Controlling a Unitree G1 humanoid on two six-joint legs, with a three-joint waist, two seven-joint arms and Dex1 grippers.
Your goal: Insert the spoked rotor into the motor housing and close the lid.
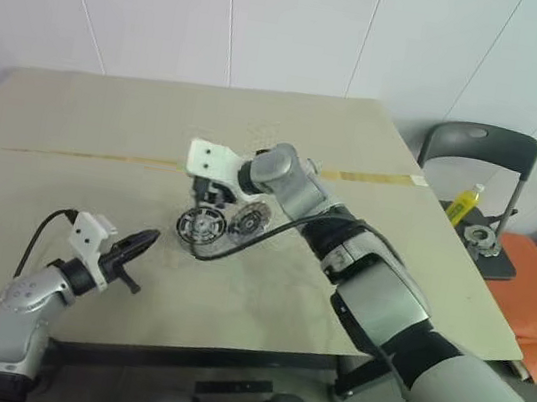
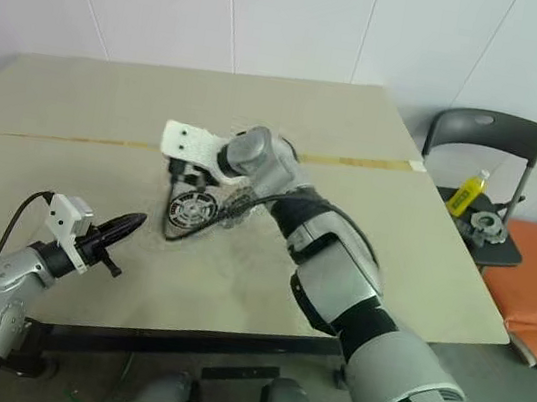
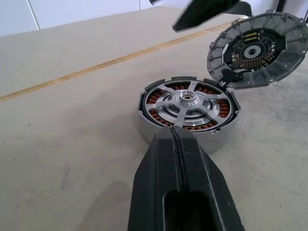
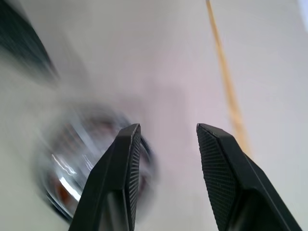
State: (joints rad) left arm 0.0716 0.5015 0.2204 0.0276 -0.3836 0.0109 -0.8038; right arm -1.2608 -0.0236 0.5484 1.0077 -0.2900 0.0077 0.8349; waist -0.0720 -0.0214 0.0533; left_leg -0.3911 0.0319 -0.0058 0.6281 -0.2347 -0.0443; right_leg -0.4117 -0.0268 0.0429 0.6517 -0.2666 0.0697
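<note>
Beige worktop (image 1: 265, 292) with a thin yellow-brown stripe running across it.

Motor housing (image 3: 144, 126) lying flat near the worktop's middle: round, pale grey outer wall, reddish-brown copper windings around the inside.

Spoked rotor (image 3: 186, 103) seated inside the housing: silvery wheel, thin spokes out from a bright central hub, windings visible through the gaps.

Lid (image 3: 257, 50) just beside the housing, propped up on edge and tilted, lower rim touching the housing's rim; inner face turned this way, grey segmented rim around a dark round circuit board. Not closed.

Right pincer (image 4: 166, 137) held above the housing and lid, pointing down at a slant; fingers spread, nothing between them.

Left pincer (image 1: 141, 240) near the worktop's near left part, well apart from the housing, pointing level toward it; fingers pressed together, empty.

Off to the right, a dark chair (image 1: 480, 142) carrying a yellow bottle (image 1: 464, 202).
</note>
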